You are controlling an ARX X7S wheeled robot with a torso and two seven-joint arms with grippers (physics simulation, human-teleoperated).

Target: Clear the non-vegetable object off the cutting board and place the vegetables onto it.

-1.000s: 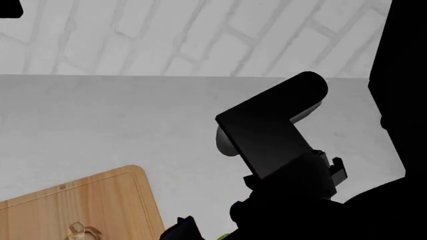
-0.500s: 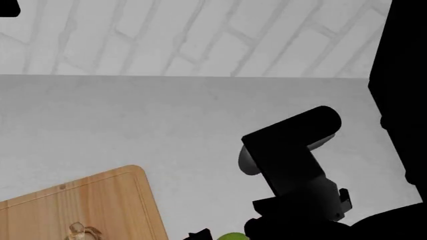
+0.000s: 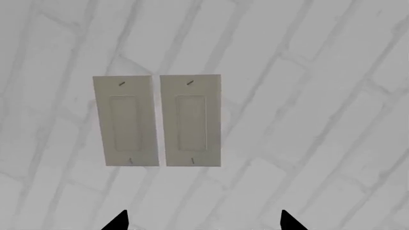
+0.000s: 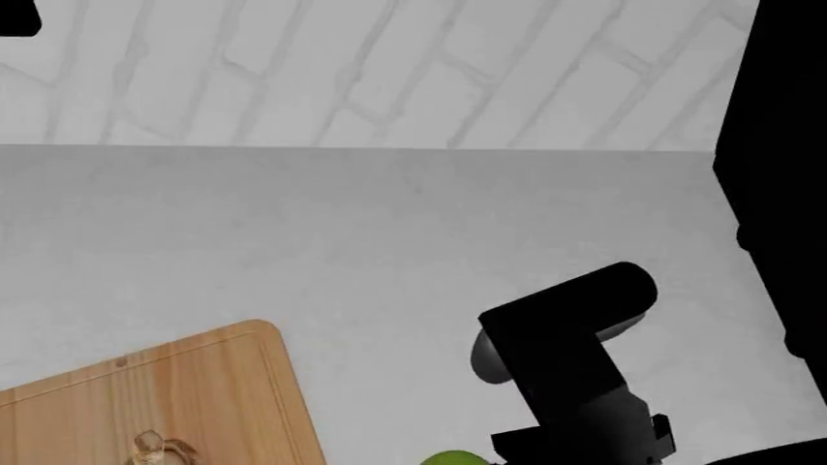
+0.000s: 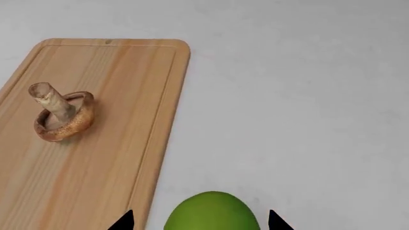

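Observation:
The light wooden cutting board [image 5: 121, 158] lies on the grey counter; in the head view it shows at the lower left [image 4: 207, 387]. The brown-capped mushroom [image 5: 62, 115] rests on it cap down, stem up, and is cut by the bottom edge of the head view [image 4: 158, 450]. The smooth lime-green ball [image 5: 212, 213] sits on the counter just off the board's edge [image 4: 452, 458]. My right gripper [image 5: 199, 221] is open, its tips either side of the ball with small gaps. My left gripper [image 3: 202, 221] is open and empty, facing the wall. The dark-green leafy ball is out of view.
Two pale switch plates [image 3: 156, 120] are on the white brick wall in front of my left gripper. My right arm [image 4: 568, 368] rises over the counter at the lower right. A dark upright mass [image 4: 781, 194] fills the right edge.
My right arm has dropped lower and slightly to the right in the head view. The lime-green ball now shows more at the bottom edge. The board and mushroom have not moved.

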